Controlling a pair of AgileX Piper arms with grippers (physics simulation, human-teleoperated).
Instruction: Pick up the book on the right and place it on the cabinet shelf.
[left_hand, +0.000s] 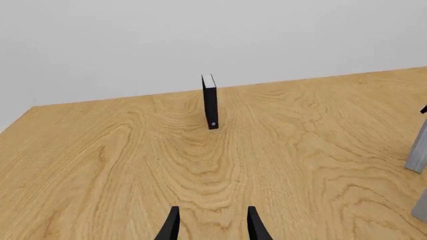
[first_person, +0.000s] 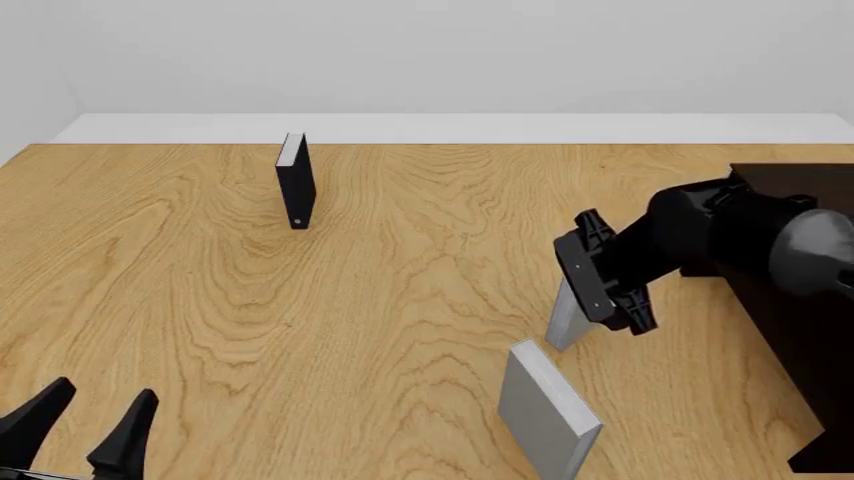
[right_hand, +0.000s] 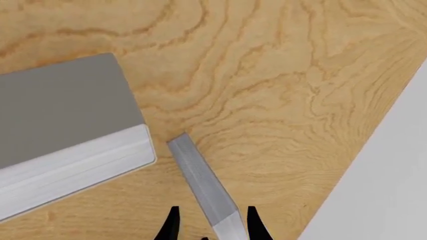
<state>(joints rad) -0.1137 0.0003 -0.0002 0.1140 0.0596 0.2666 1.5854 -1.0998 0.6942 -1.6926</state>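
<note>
Left wrist: my left hand (left_hand: 210, 225) idles, jaws apart over bare worktop (left_hand: 133, 165), black book (left_hand: 210, 102) upright well ahead. Front: right hand (first_person: 603, 285) open around the book (first_person: 567, 318), which still stands just beside the second grey book (first_person: 547, 405); risk I see is clipping that neighbour or the cabinet (first_person: 801, 330) edge when swinging across. Right wrist: book sits edge-on between the fingers (right_hand: 172, 225); no grip yet, it could pivot or slip.
</note>
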